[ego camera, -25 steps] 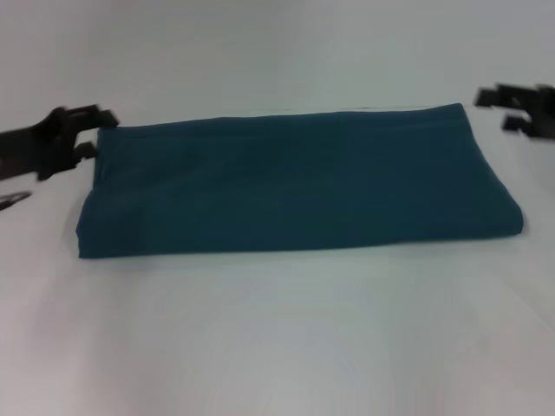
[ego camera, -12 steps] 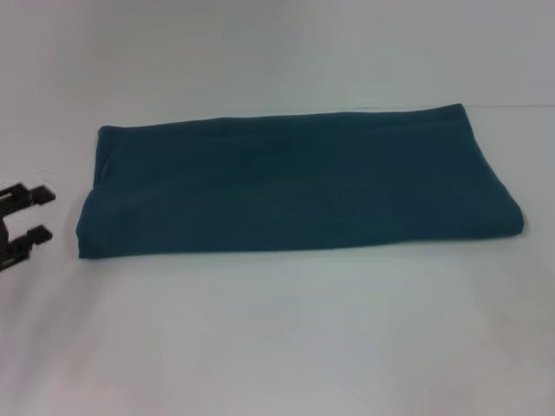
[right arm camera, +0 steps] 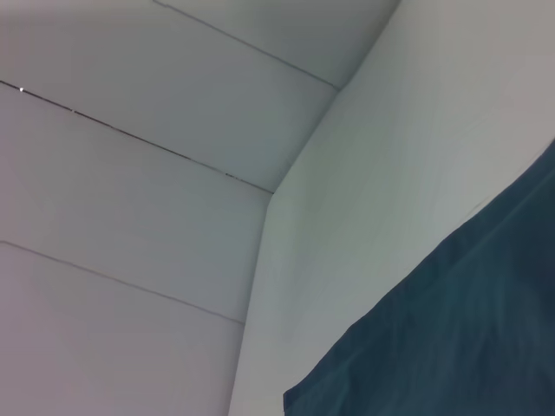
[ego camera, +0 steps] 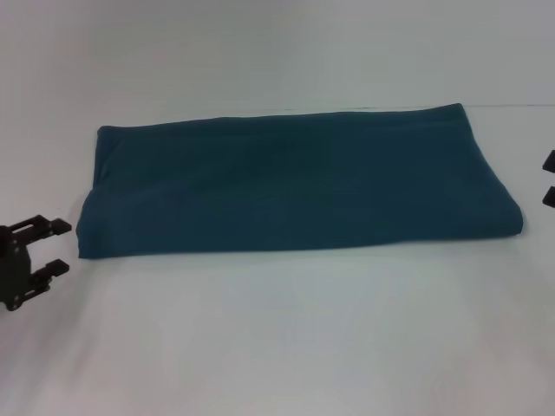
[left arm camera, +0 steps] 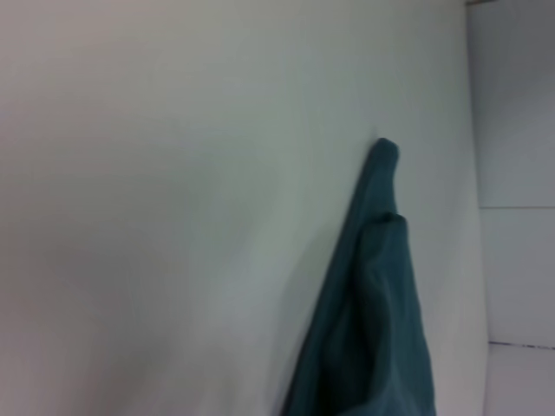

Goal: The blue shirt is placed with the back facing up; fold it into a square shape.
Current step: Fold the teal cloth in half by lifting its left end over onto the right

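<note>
While the blue shirt (ego camera: 299, 182) lies folded into a long flat band across the middle of the white table (ego camera: 277, 338), both arms sit off to its ends. Left gripper (ego camera: 52, 249): fingers spread apart, nothing between them, just beside the band's near left corner, not touching cloth. Right gripper (ego camera: 549, 178): only two dark finger tips show at the frame edge, gapped, empty, clear of the right end. Left wrist view shows the layered fold edge of the shirt (left arm camera: 373, 321); right wrist view shows a shirt corner (right arm camera: 451, 338) and panelled wall (right arm camera: 130, 173).
</note>
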Motion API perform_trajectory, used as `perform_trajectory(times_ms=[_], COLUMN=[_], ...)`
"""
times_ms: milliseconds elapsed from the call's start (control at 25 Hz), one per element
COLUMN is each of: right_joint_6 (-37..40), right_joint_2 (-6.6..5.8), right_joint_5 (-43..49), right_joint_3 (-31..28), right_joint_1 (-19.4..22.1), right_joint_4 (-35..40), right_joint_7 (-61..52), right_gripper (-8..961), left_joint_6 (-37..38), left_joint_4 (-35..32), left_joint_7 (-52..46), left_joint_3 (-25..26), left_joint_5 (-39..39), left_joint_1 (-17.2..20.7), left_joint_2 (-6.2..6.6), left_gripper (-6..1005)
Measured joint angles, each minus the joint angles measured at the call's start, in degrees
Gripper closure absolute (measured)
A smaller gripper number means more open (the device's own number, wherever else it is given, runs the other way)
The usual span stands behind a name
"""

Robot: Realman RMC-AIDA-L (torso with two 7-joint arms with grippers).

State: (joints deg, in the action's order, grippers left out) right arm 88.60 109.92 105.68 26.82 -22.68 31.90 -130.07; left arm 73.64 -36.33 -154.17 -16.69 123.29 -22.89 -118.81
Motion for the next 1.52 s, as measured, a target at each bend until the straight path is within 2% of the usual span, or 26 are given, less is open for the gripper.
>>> perform_trajectory(times_ms=[280,800,1520], right_joint_6=[-2.0,-2.8,-2.8], right_joint_2=[0.04,0.03,-0.15], right_joint_5=[0.0,0.1,0.1], right_joint_3=[0.6,0.6,0.1], right_joint_1=[-0.3,0.0,0.1], right_joint_4=[0.0,-0.3,-0.9], right_joint_7=[0.1,0.1,0.6], right_gripper=[75,77,80], left_joint_6=[-3.8,-5.4,-7.3], left_joint_4=[1.0,2.4,2.5], left_joint_7=[-1.1,0.5,-0.5], left_joint_3=[-2.2,-3.1,-2.6], left_joint_5=[0.0,0.0,-0.2], left_joint_1=[-0.9,-2.9,-2.6], left_joint_2=[-0.42,-0.44,-0.47], left_gripper=[343,341,328])
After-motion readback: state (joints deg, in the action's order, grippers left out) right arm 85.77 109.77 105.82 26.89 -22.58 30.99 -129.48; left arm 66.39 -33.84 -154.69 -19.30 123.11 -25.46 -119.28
